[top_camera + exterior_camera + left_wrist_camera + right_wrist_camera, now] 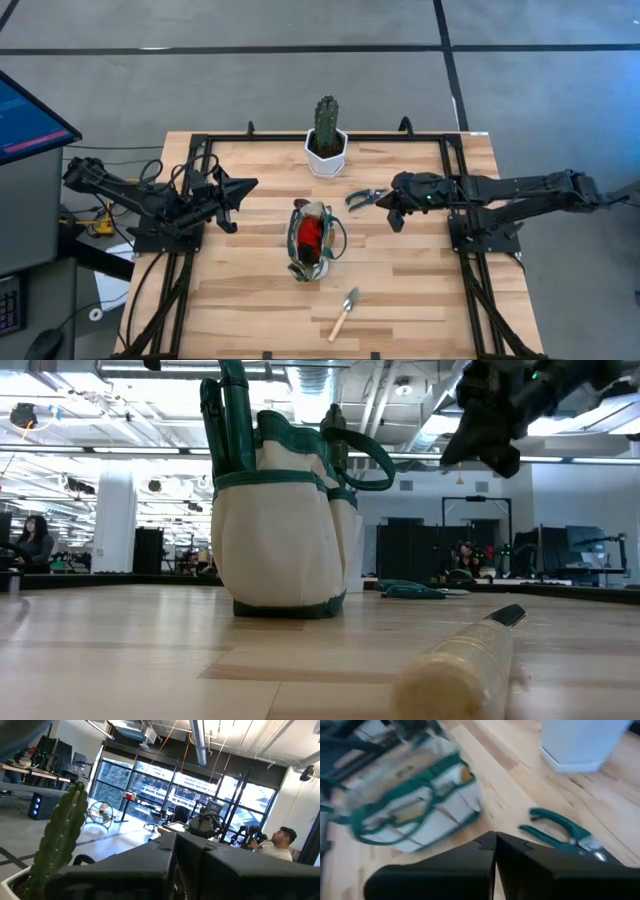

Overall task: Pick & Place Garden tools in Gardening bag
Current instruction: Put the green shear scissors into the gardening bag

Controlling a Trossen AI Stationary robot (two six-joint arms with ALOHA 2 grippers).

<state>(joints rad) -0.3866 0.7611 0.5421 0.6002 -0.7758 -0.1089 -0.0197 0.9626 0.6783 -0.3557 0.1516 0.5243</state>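
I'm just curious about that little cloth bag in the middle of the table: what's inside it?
Looking straight down into the bag, something red sits inside, and a green handle sticks up from it. The bag's walls hide the rest, so what else it holds cannot be seen.

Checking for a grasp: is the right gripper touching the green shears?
Apart. The low view shows the right gripper well above the green shears.
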